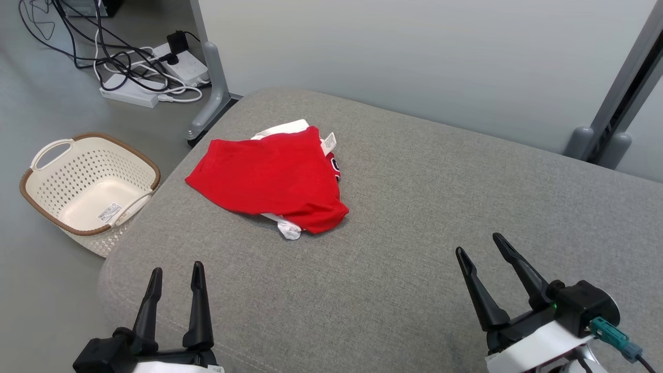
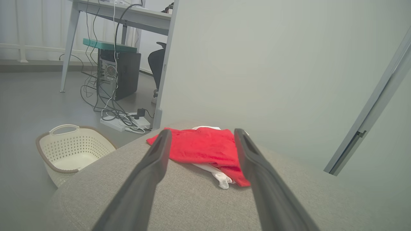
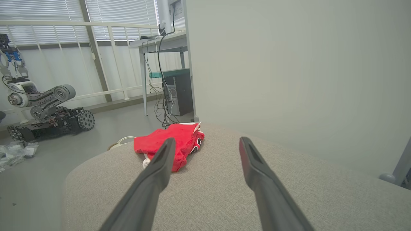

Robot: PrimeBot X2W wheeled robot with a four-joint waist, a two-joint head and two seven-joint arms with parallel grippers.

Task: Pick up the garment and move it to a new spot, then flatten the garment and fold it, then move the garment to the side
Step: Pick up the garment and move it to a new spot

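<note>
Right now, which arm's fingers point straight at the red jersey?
The left fingers: the red jersey lies framed between them, while the right fingers aim past it, leaving it off to their left.

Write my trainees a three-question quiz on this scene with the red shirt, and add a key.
1. True or false: the garment lies on the grey cushion, touching neither gripper.
2. The basket stands: A on the cushion; B on the floor at the robot's left; C under the garment.
3. Are the left gripper and right gripper open or shut?
Key: 1 true; 2 B; 3 open, both empty.
</note>
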